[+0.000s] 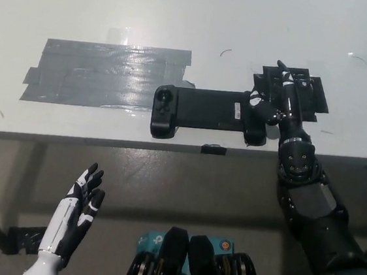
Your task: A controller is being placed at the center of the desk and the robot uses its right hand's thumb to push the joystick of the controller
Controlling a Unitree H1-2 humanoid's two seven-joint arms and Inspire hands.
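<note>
head view: right hand (274,101) on controller (209,112) at right end, grip unclear; left hand (77,208) open lower left.

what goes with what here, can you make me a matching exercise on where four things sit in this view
Things:
1. controller
2. grey tape patch
3. left hand
4. right hand

Places:
A. below the desk edge, lower left, fingers apart
B. at the controller's right end
C. on the desk, left of the controller
D. near the desk's front edge, lying lengthwise

Pairs: 1-D, 2-C, 3-A, 4-B
</note>
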